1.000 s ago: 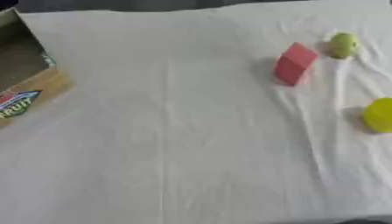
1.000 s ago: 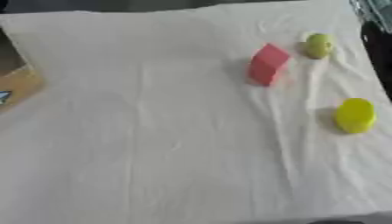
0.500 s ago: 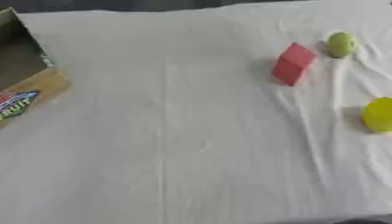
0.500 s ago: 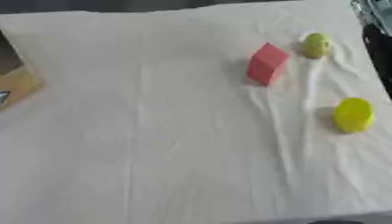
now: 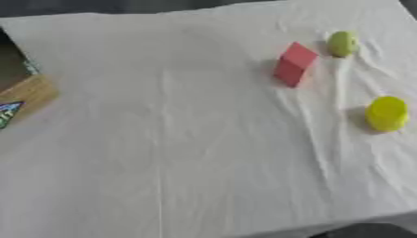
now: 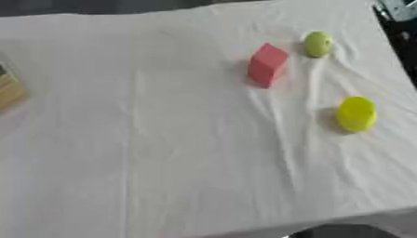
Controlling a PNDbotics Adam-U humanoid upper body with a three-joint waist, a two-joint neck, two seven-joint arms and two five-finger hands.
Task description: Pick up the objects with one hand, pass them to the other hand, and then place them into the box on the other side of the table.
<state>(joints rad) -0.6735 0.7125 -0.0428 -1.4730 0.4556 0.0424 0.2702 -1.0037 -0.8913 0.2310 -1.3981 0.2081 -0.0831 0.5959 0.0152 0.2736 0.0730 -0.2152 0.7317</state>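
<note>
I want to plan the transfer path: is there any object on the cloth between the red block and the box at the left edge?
Nothing visible. Between the red block and the box lies only bare white cloth. The green ball and yellow object sit to the block's right.

A white cloth (image 5: 187, 153) is covering the bench, lying in soft wrinkles that are gathering mostly toward the right side. Even, diffuse light is falling across it, casting only faint shadows. Beyond the far edge a dark strip (image 5: 122, 7) is showing. At the near edge, dark floor (image 6: 342, 231) is peeking out below the cloth.
</note>
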